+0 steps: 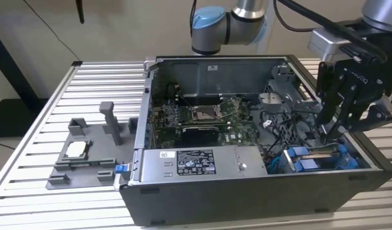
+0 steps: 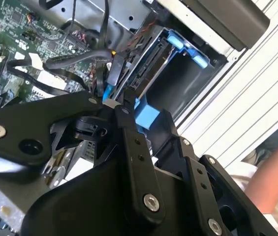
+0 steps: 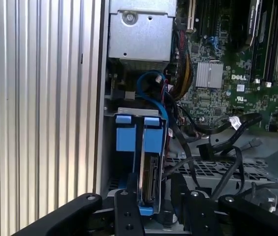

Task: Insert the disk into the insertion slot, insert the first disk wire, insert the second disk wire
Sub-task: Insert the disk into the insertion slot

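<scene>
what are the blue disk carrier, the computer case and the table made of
Blue carrier: looks like moulded plastic, with an even saturated colour and rounded tabs.
Computer case: probably sheet metal, dark grey and matt outside, with thin folded edges.
Table: likely aluminium, silvery ribbed slats with a dull sheen.

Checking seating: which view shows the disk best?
The first wrist view: the disk stands edge-on in its blue carrier inside the insertion slot, close and largely unblocked. The exterior view shows the carrier low in the case, by the gripper. The second wrist view shows the disk's edge partly behind the gripper.
</scene>
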`<state>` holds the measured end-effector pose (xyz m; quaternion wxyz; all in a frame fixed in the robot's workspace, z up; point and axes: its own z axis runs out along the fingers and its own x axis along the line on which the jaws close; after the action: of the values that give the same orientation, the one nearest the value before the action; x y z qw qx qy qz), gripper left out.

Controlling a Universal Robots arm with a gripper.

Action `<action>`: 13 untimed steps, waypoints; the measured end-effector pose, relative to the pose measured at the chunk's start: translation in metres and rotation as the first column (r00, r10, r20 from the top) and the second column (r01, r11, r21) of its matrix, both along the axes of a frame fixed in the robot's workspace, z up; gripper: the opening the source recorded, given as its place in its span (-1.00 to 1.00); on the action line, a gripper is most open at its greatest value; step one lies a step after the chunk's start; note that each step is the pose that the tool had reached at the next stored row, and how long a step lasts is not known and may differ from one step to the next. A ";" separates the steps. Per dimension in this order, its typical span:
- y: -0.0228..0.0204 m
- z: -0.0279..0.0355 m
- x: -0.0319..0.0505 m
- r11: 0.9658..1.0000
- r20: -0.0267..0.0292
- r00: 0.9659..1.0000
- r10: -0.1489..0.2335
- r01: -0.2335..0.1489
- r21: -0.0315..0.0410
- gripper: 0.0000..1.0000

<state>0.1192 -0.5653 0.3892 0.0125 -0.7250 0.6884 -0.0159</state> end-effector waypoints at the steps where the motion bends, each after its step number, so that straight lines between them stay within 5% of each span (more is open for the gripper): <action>1: 0.0004 0.0008 0.0000 1.000 0.003 1.000 0.001 -0.001 0.000 -0.18; 6: 0.0043 0.0038 -0.0002 1.000 0.032 0.999 0.004 -0.004 0.000 -0.18; 11: 0.0179 0.0070 -0.0003 1.000 0.044 0.999 0.005 -0.005 0.000 -0.18; 13: 0.0249 0.0070 -0.0003 1.000 0.053 0.999 0.006 -0.006 0.000 -0.18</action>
<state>0.1189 -0.5404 0.3962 0.0307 -0.7264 0.6857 -0.0349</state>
